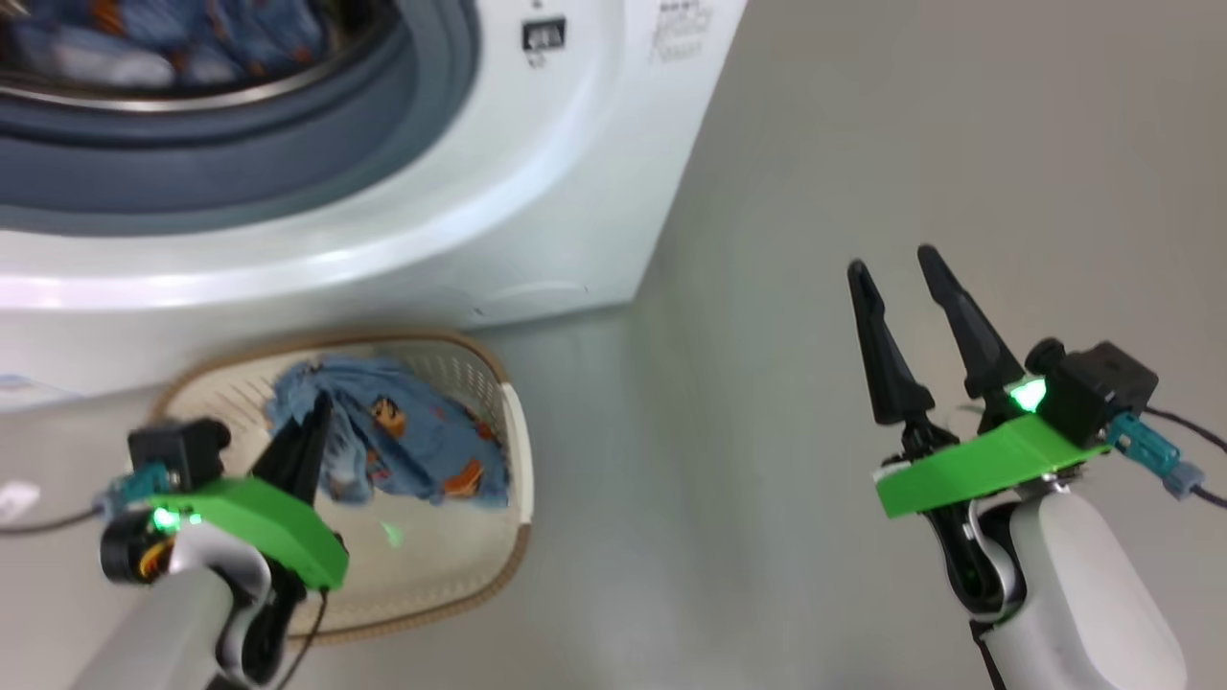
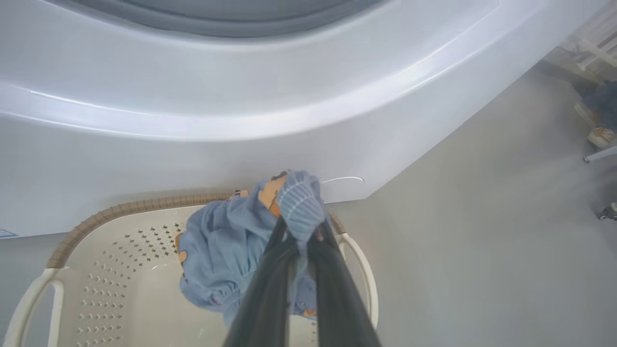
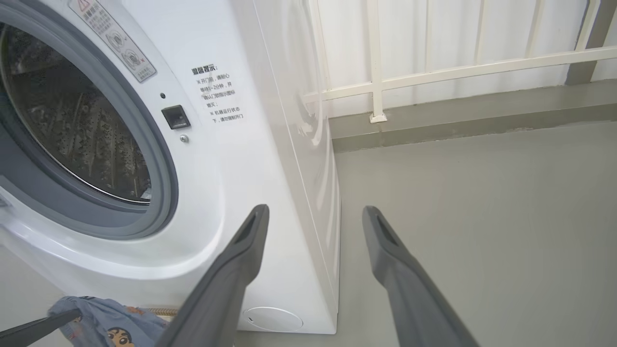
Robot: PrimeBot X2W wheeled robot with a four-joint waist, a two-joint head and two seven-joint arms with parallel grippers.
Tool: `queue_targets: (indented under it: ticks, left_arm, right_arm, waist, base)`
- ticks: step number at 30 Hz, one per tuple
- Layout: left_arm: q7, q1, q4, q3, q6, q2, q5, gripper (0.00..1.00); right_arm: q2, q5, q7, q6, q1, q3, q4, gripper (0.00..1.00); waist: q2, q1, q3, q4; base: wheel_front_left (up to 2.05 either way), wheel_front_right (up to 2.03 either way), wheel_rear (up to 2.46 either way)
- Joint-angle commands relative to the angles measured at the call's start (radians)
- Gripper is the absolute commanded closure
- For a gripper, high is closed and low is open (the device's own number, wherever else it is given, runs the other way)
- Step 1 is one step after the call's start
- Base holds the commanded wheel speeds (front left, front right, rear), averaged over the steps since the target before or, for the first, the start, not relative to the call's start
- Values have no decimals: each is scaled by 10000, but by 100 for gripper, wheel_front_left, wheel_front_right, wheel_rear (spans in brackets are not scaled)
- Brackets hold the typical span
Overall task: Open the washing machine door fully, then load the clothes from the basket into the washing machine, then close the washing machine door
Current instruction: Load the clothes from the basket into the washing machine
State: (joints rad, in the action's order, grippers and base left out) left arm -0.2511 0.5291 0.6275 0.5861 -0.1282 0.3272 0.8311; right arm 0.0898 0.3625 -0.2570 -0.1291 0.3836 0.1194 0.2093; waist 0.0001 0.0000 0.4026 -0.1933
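The washing machine (image 1: 575, 172) at eleven o'clock was partly loaded; left gripper (image 1: 314, 422) pinched a blue garment (image 1: 412, 431) in the basket (image 1: 412, 570), right gripper (image 1: 891, 264) gaped empty.

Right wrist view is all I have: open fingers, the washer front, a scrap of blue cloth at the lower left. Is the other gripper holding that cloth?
Observer: Yes. The left gripper is shut on the clothes, a blue bunch hanging over the basket.
Operator: Anything in the drum yet?
Observer: The head view shows more blue printed cloth inside the washing machine.
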Motion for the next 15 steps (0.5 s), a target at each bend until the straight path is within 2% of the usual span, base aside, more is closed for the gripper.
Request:
queue_targets:
  ticks: [1,8,15]
  left_arm:
    - [-106,-144,-271,-434,-25,251,-89,100]
    - [-106,-1460,-1807,-1765,206,-69,-801,100]
    - [-106,-2480,-3414,-2436,590,-177,-1627,100]
  right_arm:
    - [19,22,-48,-16,-239,194,-187,0]
    - [203,157,-48,-16,-696,173,-42,0]
    - [388,263,-48,-16,-1088,164,45,0]
  waist:
    - [-1,0,-935,555]
    - [-1,0,-1897,830]
    - [-1,0,-2731,1135]
  base:
    - [0,0,0]
    - [0,0,0]
    - [0,0,0]
